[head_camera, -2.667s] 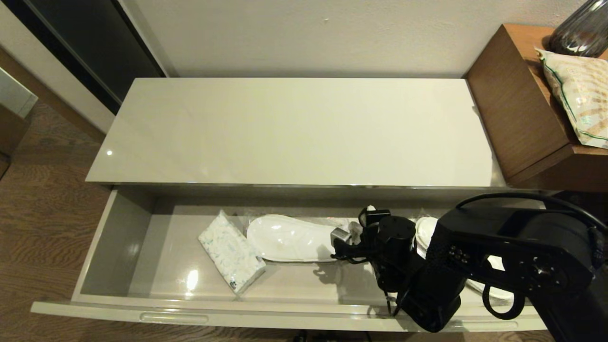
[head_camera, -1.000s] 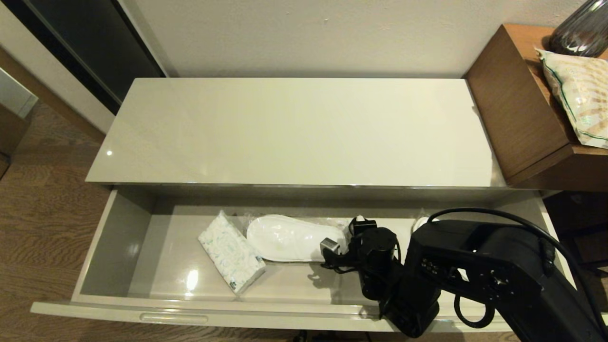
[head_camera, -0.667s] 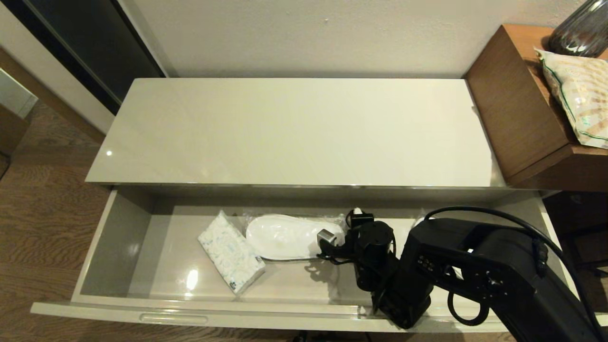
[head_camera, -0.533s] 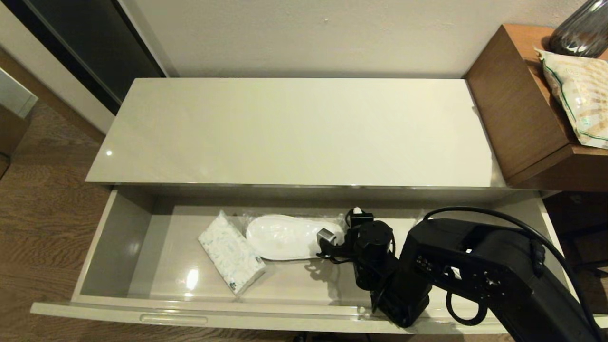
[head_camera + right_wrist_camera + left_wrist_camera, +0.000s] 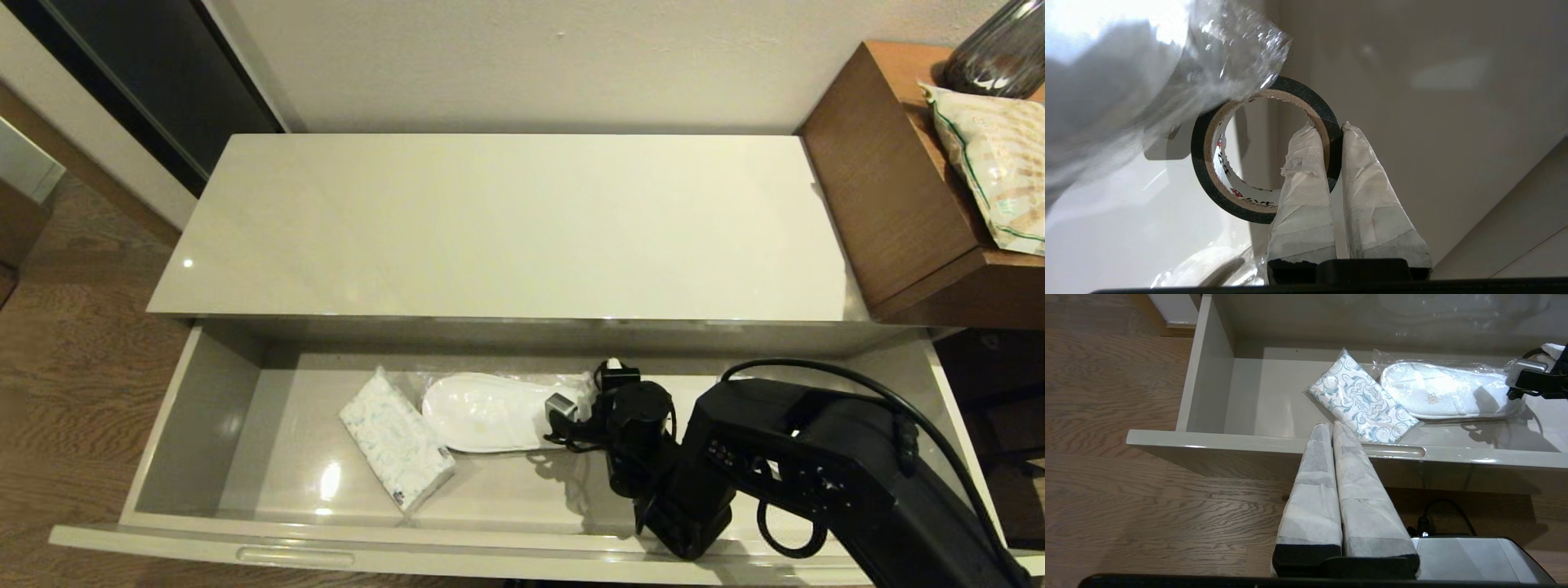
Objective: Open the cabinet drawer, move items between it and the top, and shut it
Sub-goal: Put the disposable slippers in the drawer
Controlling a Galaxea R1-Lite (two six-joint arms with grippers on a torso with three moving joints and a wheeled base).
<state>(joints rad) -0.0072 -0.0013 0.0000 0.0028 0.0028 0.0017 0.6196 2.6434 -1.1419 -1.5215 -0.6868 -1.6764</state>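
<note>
The tape roll (image 5: 1265, 149) is black with a pale core. It is inside the open cabinet drawer (image 5: 245, 543), toward the right and far side. The right tool (image 5: 1336, 127) is pinched shut on the roll's wall: one finger is inside the ring and the other is outside.

A clear plastic bag (image 5: 1237, 57) leans on the roll's edge. That bag holds a white slipper (image 5: 490, 411), which lies just to the left of the tool. A tissue pack (image 5: 397, 447) lies farther left, apart from the tool.

The step now looks like setting the roll down inside the drawer. To do it well, I think the arm should lower the roll to the drawer floor first, slowly, and only then open the fingers. The grip should stay tight until then, since only a thin wall is held. The roll must stay in the drawer and not go over the top.

The left tool (image 5: 1333, 426) is closed, holds nothing, and waits near the drawer's front, on the left.
</note>
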